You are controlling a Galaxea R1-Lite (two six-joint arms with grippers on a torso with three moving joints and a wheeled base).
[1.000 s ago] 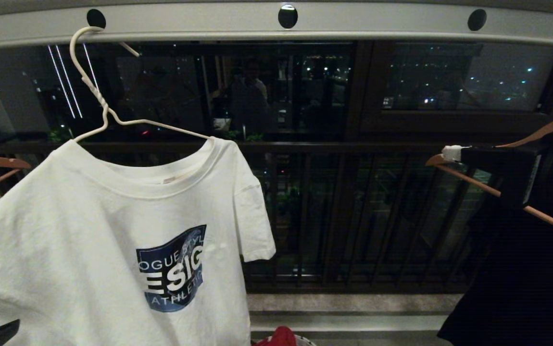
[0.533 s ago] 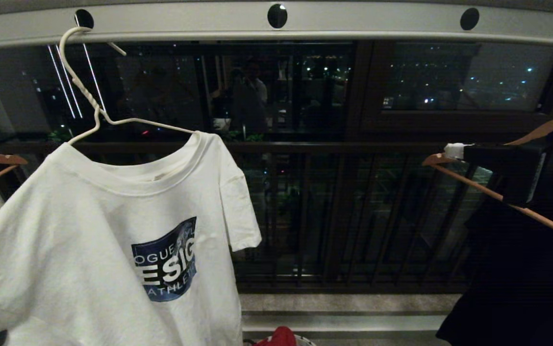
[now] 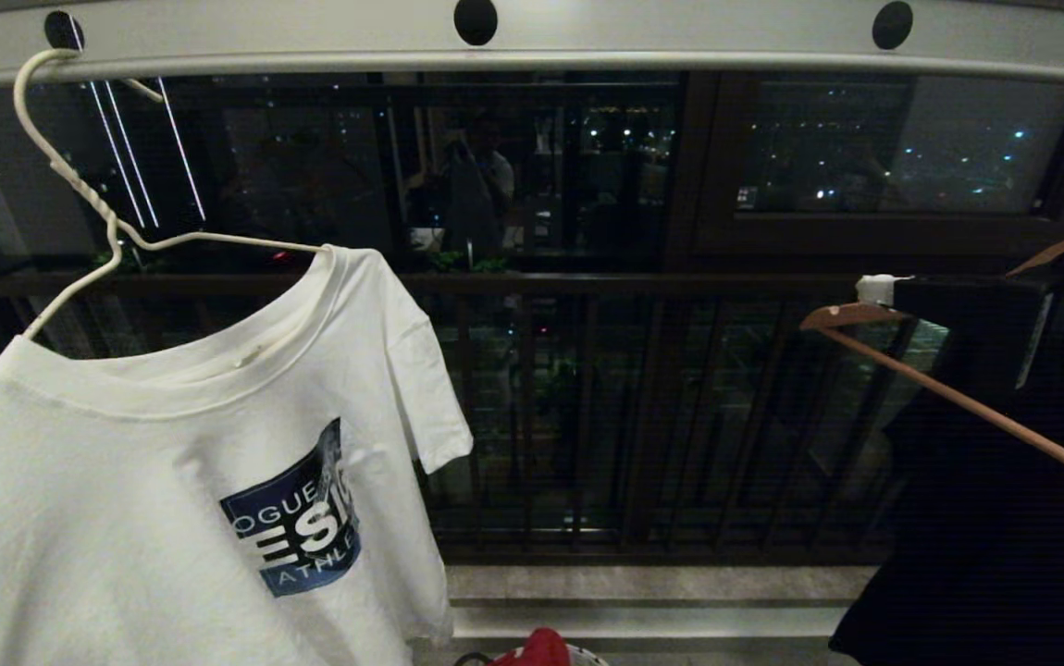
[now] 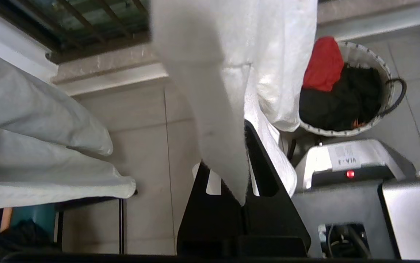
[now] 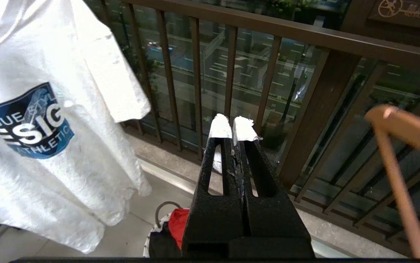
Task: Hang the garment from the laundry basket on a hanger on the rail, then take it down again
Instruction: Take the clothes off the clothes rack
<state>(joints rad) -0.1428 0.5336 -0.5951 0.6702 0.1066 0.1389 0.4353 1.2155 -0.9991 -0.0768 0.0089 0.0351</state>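
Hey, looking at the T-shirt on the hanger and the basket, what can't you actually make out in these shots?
- T-shirt hem: head view, cut off by the bottom edge.
- Chest graphic lettering: head view, partly folded into the cloth.
- Left gripper jaw tips: left wrist view, covered by the white cloth they are shut on.
- Laundry basket: head view, only its top shows at the bottom edge.
- Hanger bar: head view, hidden inside the shirt.

On the garment (image 3: 171, 481) hanging at about eight o'clock in my head view, I read white lettering on the dark blue chest graphic (image 3: 296, 527): "OGUE", "ESI" and "ATHLE", cut off by a fold. From the right wrist view the same graphic (image 5: 25, 122) gives me "OGUE STYL", "SIG" and "ATHLETIC". In the left wrist view a white unit (image 4: 345, 160) carries a small label I can't make out.
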